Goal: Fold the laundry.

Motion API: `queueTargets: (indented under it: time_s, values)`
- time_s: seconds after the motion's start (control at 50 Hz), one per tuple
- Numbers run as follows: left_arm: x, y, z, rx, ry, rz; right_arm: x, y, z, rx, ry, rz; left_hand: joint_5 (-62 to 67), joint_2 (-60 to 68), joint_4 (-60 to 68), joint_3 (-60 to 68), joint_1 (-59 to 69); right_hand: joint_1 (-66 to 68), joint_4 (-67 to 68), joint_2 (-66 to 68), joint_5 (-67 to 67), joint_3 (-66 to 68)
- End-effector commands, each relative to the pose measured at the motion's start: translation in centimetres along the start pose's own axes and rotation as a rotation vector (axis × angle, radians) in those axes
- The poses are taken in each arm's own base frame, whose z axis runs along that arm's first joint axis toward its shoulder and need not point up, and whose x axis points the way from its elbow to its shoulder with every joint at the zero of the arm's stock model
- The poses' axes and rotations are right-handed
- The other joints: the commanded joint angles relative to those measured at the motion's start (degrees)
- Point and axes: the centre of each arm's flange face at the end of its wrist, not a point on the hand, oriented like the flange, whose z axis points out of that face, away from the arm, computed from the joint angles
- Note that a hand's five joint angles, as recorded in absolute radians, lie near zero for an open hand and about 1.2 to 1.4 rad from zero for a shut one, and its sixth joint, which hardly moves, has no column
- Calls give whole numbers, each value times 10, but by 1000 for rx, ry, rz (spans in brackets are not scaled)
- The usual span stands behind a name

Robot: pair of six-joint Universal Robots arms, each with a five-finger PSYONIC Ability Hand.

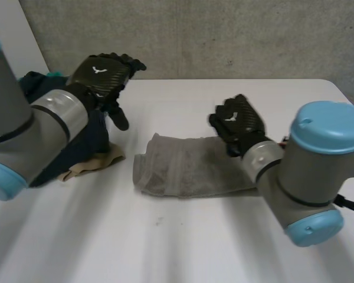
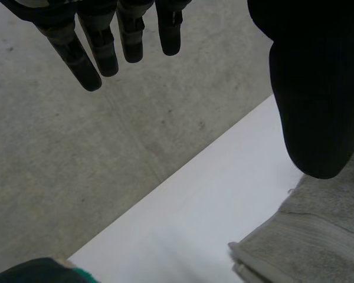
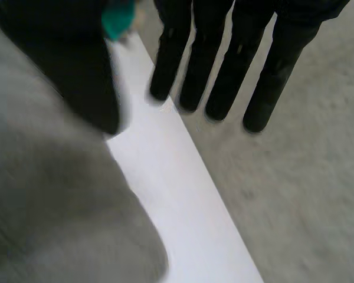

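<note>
Folded grey terry towel [image 1: 189,168] lies mid white desk [image 1: 165,247], right hand [image 1: 239,121] above its right end, left hand [image 1: 103,73] above the dark clothes heap [image 1: 82,150] at left, both loose-fingered and empty, probably grabbing that next.

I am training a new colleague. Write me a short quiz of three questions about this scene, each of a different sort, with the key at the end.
1. True or false: the right hand is at one end of the grey towel.
2. Where does the pile of dark clothes lie?
A) beside the left arm
B) under the right hand
C) on top of the grey towel
3. Fill in the gap: the fingers of the left hand are ____ and hold nothing.

Key: 1 true; 2 A; 3 straight.
</note>
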Motion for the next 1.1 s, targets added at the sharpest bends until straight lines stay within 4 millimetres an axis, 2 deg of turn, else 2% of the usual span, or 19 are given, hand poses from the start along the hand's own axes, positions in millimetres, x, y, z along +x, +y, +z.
queueTargets:
  time_s: [0.02,0.14,0.22,0.36,0.42,0.44,0.5,0.58,0.64,0.68,0.76,0.84,0.86,0.94,0.98,1.02,1.04,1.08,1.1]
  values:
    - [-7,6,-3,-21,24,-27,1,35,-6,-192,-2,300,-28,-16,-14,-19,-7,-322,-337,-322,-326,-331]
    - [-1,11,-1,-33,46,-34,12,74,-17,-345,-14,534,-28,-16,-14,-19,-7,-274,-289,-273,-277,-282]
    - [6,13,0,-40,64,-40,5,88,-24,-375,-68,544,-28,-16,-14,-19,-7,-209,-225,-209,-213,-218]
    - [16,19,0,-56,82,-44,6,105,-16,-331,-7,484,-28,-16,-14,-19,-7,-99,-114,-98,-102,-107]
    - [17,22,1,-61,82,-46,7,116,-11,-326,23,438,-28,-16,-14,-19,-7,69,54,70,66,60]
    - [17,22,1,-61,82,-46,9,119,-10,-332,44,410,-28,-16,-14,-19,-7,375,360,375,371,366]
    - [16,23,2,-64,78,-45,13,125,-14,-370,90,343,-28,-16,-14,-19,-7,378,363,378,374,369]
    - [14,24,1,-66,75,-48,32,114,-15,-319,215,150,-28,-16,-14,-19,-7,378,363,378,374,369]
    - [11,24,1,-68,70,-51,49,87,-5,-179,272,-26,-28,-16,-14,-19,-7,378,363,378,374,369]
    - [10,24,1,-67,68,-50,42,76,0,-127,239,-86,-28,-16,-14,-19,-7,378,363,378,374,369]
    - [6,24,0,-66,60,-52,5,40,9,43,89,-218,-28,-16,-14,-19,-7,378,363,378,374,369]
    - [4,25,0,-69,52,-53,-44,8,4,241,-87,-284,-28,-16,-14,-19,-7,378,363,378,374,369]
    - [2,25,0,-72,45,-54,-66,-1,-1,312,-166,-292,-28,-16,-14,-19,-7,378,363,378,374,369]
    - [-1,26,0,-78,34,-57,-115,0,-15,369,-345,-284,-28,-16,-14,-19,-7,378,363,378,374,369]
    - [-2,26,0,-77,29,-58,-123,7,-15,328,-367,-281,-28,-16,-14,-19,-7,378,363,378,374,369]
    - [-3,25,1,-74,25,-65,-115,15,-9,221,-322,-272,-28,-16,-14,-19,-7,-200,-215,-199,-203,-208]
    - [-3,23,1,-68,20,-67,-99,15,-5,145,-256,-240,-28,-16,-14,-19,-7,-322,-337,-322,-326,-331]
    - [-3,20,3,-58,15,-70,-86,12,-2,110,-212,-196,-28,-16,-14,-19,-7,-322,-337,-322,-326,-331]
    - [-2,16,4,-44,9,-74,-70,9,0,75,-168,-104,-28,-16,-14,-19,-7,-322,-337,-322,-326,-331]
